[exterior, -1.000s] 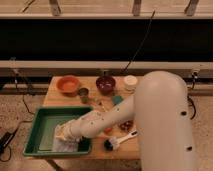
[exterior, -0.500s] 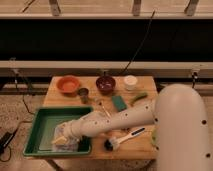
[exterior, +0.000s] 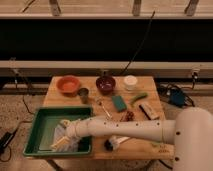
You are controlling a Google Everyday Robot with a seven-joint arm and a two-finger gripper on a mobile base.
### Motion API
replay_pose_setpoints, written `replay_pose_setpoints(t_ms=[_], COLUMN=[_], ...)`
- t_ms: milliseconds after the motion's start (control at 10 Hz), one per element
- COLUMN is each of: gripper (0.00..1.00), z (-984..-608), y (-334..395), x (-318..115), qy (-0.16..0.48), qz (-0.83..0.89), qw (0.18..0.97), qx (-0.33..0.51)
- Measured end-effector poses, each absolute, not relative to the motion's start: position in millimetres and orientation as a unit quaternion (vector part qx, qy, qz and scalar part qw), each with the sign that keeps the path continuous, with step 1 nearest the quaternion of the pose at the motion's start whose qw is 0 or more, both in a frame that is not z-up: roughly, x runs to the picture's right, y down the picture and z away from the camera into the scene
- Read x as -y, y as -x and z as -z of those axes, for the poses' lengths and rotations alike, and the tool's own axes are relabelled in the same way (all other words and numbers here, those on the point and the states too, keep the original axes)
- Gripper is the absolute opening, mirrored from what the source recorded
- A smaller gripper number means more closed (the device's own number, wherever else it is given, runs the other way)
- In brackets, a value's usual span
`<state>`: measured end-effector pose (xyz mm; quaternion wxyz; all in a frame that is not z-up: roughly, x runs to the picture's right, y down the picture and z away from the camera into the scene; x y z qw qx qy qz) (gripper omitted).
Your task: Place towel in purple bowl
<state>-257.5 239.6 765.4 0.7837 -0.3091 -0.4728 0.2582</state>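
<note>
The towel is a pale, crumpled cloth lying in the green tray at the table's front left. My gripper is down inside the tray, at the towel's front edge and touching it. My white arm stretches from the lower right across the front of the table to the tray. The purple bowl is dark and stands at the back middle of the table, well away from the gripper.
An orange bowl and a small can stand left of the purple bowl, a white cup to its right. A green sponge, a green object, a dark bar and a brush lie mid-table.
My arm has dropped lower and stretched out flatter over the table's front. The gripper has barely moved in the tray, still at the towel.
</note>
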Motion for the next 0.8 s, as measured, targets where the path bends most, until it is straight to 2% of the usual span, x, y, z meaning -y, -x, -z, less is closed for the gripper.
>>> replay_pose_setpoints(t_ms=[800], gripper=[0.80], z=[-767.2], y=[257.5], x=[-235.8], qy=[0.294], qz=[-0.250], qw=[0.798], qx=[0.463])
